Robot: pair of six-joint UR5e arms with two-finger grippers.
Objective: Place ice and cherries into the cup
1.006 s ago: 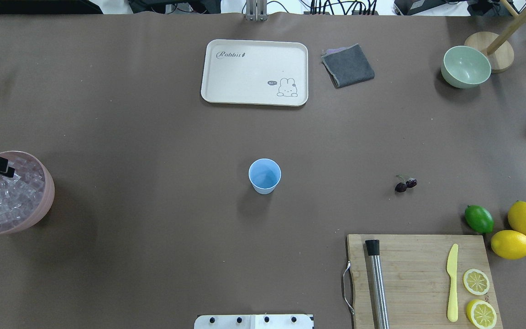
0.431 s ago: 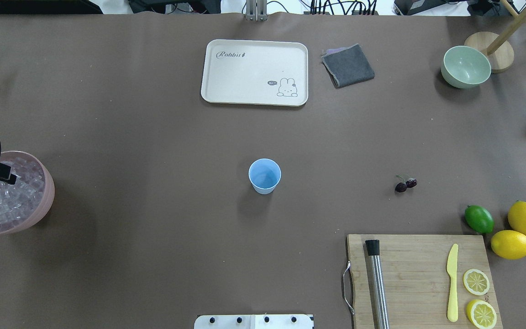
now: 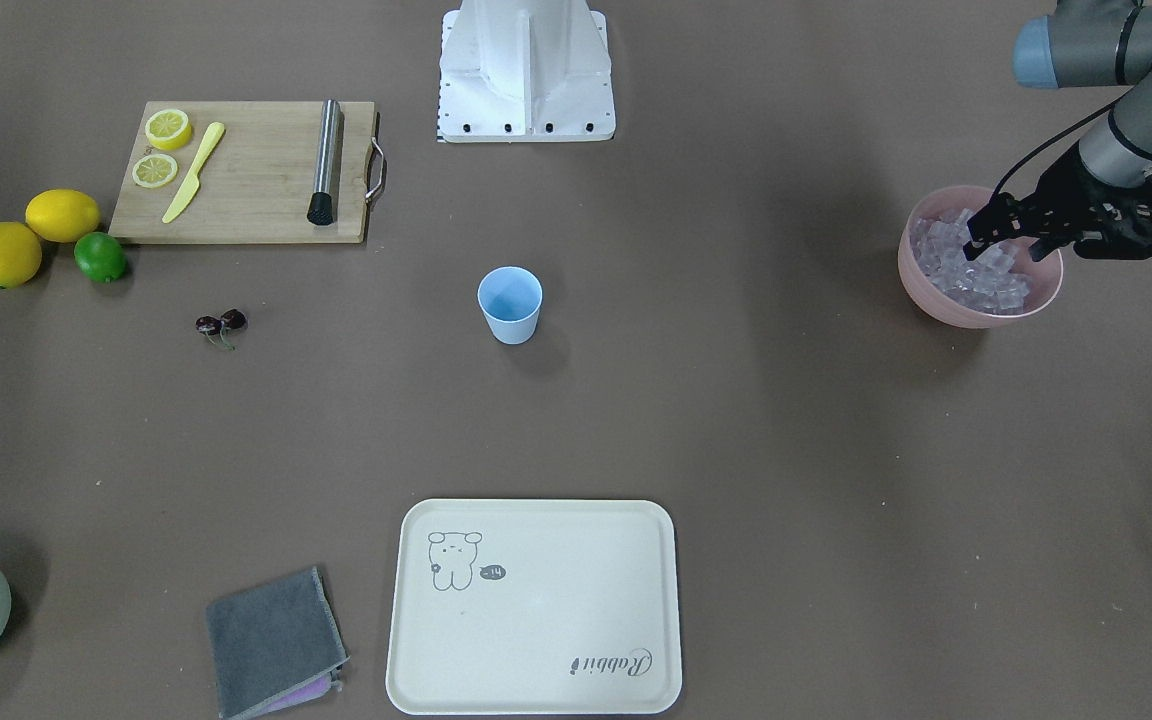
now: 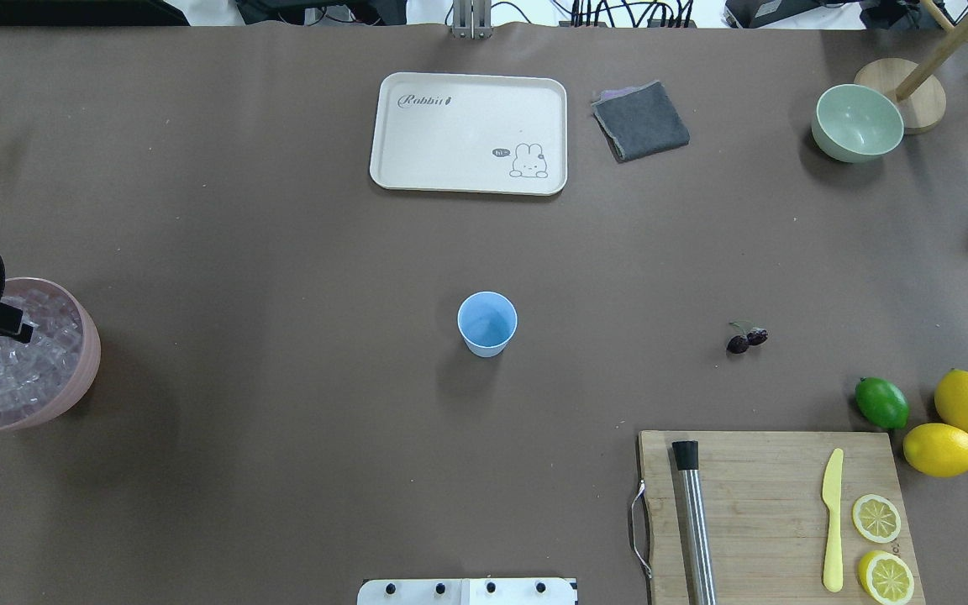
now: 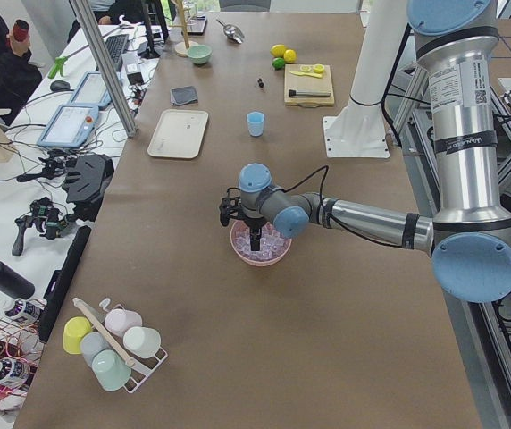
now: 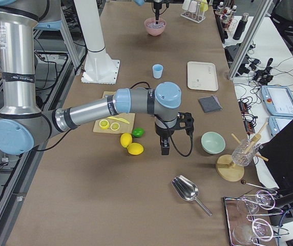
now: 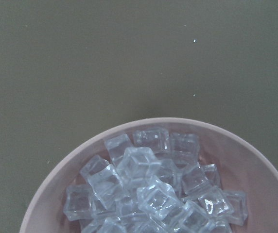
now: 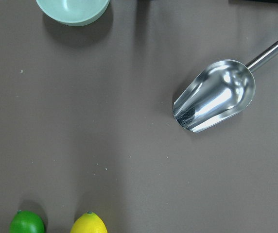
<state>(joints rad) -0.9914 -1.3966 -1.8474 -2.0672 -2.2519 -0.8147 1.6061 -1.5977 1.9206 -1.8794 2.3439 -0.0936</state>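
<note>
Overhead: cream rabbit tray (image 4: 467, 134) top centre, grey cloth (image 4: 640, 120) just right of it; wooden cutting board (image 4: 761, 504) lower right, lime (image 4: 881, 402) and lemons (image 4: 967, 402) near its corner

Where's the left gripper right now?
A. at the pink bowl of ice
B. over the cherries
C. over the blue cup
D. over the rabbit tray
A: in the front-facing view the left gripper hangs at the pink bowl, fingertips just above the ice, well away from the cup.

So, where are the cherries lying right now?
In the overhead view the cherries lie on the table to the right of the cup, beyond the cutting board and up-left of the lime.
</note>
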